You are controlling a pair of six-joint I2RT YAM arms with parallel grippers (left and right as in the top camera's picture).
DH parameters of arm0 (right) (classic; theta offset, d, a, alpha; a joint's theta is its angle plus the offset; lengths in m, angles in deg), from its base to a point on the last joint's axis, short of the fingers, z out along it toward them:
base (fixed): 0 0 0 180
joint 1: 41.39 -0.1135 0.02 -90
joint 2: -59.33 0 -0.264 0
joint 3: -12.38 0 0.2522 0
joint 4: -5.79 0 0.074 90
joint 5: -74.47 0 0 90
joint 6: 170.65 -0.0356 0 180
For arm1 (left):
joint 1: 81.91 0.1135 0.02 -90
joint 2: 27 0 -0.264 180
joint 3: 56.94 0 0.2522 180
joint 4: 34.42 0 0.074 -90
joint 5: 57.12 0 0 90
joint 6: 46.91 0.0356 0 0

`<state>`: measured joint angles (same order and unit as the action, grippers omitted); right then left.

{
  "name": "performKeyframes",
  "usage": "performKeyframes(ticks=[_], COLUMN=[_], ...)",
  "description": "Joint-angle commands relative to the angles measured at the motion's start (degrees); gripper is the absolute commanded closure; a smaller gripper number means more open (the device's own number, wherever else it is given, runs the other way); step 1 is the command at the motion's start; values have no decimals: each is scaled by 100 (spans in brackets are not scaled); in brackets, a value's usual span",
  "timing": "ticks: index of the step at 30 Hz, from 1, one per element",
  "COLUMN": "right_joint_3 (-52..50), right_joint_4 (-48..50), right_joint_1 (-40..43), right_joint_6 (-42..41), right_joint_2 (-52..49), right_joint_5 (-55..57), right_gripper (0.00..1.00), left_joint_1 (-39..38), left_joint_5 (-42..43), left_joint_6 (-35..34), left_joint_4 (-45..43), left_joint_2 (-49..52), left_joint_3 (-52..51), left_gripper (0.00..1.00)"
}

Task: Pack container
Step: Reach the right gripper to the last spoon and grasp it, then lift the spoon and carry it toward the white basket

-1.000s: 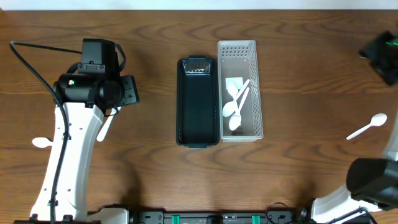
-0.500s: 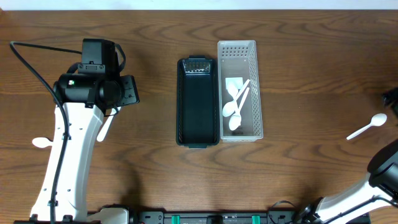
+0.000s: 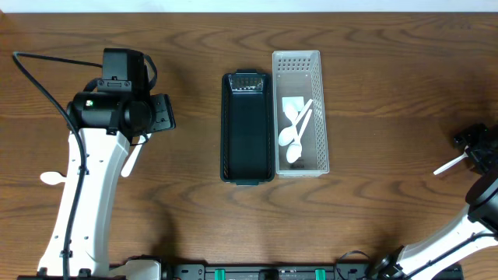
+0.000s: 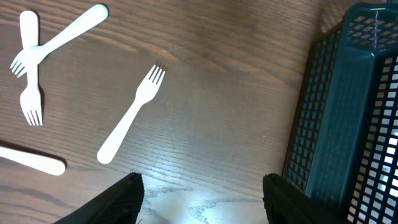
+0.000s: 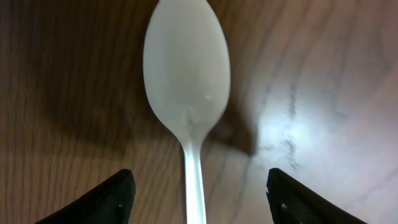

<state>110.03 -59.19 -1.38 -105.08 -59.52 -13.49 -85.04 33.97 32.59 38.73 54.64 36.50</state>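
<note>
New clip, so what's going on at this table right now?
Plastic cutlery looks to be getting packed into baskets. The right gripper hangs with open jaws straddling a white spoon that lies on the table near its right edge, not yet gripped. The left gripper, open and empty, hovers beside the black basket, with loose forks nearby. The white basket already holds spoons.

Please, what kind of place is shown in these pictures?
Probably a robot test bench in a lab, not a kitchen: a robot arm at a wooden table, with a black basket, a white basket and plastic forks laid out.
</note>
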Motion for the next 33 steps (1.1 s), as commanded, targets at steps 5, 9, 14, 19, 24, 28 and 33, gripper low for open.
performKeyframes(ticks=[5,9,14,19,24,28,33], right_joint_3=[-17,-22,-24,-24,-22,81,586], right_joint_4=[179,197,151,83,13,-256,-634], right_joint_1=[46,44,44,44,44,11,-398], right_joint_6=[133,136,136,133,87,-136,-81], right_joint_2=[-374,-522,-586,-586,-586,-404,328], right_joint_5=[-39,-42,-42,-42,-131,-426,-444], right_gripper=[29,31,76,93,99,99,99], left_joint_1=[24,24,24,24,24,24,24], left_joint_5=[-48,-48,-48,-48,-48,-48,-48], left_joint_6=[31,33,33,33,33,33,31], left_joint_4=[15,15,15,15,15,15,15], left_joint_2=[13,13,13,13,13,13,13], left_joint_3=[44,44,44,44,44,44,44], left_gripper=[35,35,35,35,35,35,35])
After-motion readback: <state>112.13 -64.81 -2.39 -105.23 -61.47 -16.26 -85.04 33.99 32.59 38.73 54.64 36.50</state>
